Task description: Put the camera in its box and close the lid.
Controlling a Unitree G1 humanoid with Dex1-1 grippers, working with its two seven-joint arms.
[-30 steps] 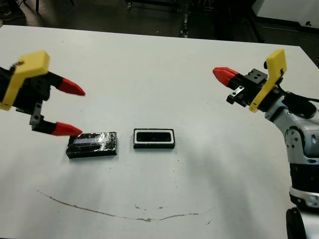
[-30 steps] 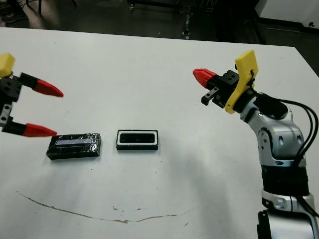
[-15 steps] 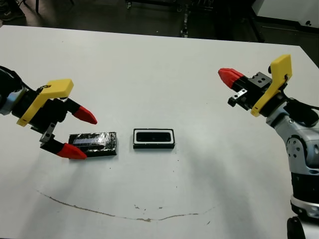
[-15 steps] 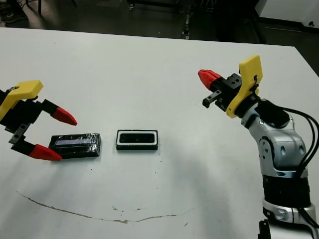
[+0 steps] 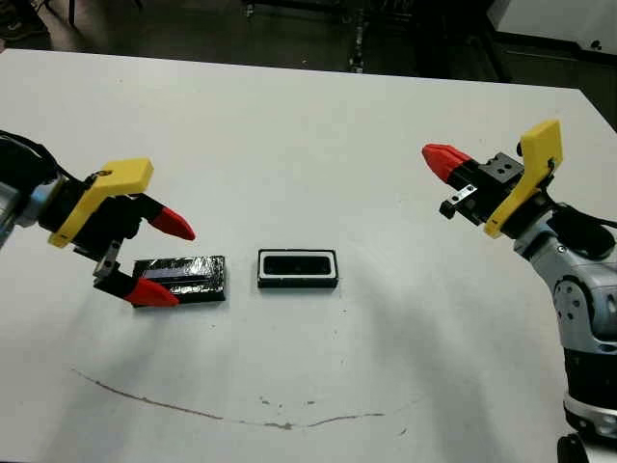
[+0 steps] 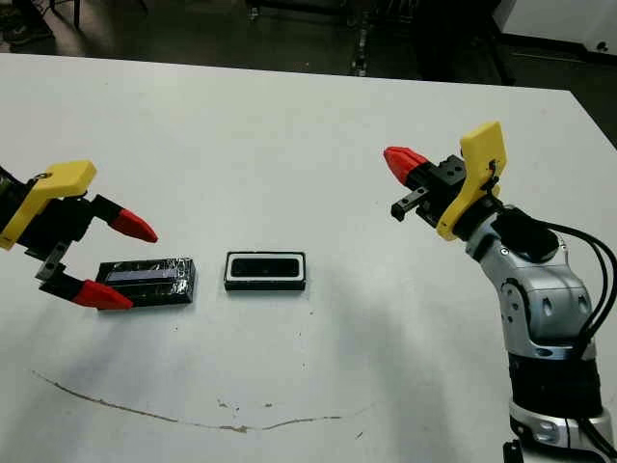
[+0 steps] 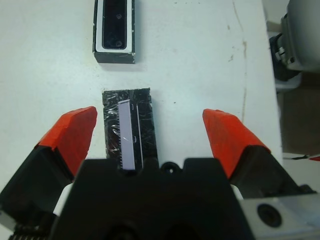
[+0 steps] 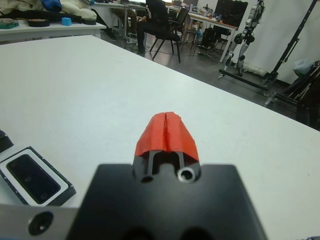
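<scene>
The box (image 5: 298, 268) lies flat on the white surface (image 5: 308, 125), with the camera (image 7: 116, 25) resting inside it. Just beside the box, toward the robot's left, lies the lid (image 5: 183, 279). The left pincer (image 5: 162, 258) hangs spread wide over the lid's far end from the box, 1 red finger on each side. The right pincer (image 5: 440, 159), pressed closed and empty, hovers well apart from the box.

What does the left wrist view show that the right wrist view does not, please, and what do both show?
Only the left wrist view shows the lid with its pale strip, lying between the open left hand fingers. Only the right wrist view shows the shut right hand and a seated person beyond the table. Both show the box with the camera inside, and the white table.
</scene>
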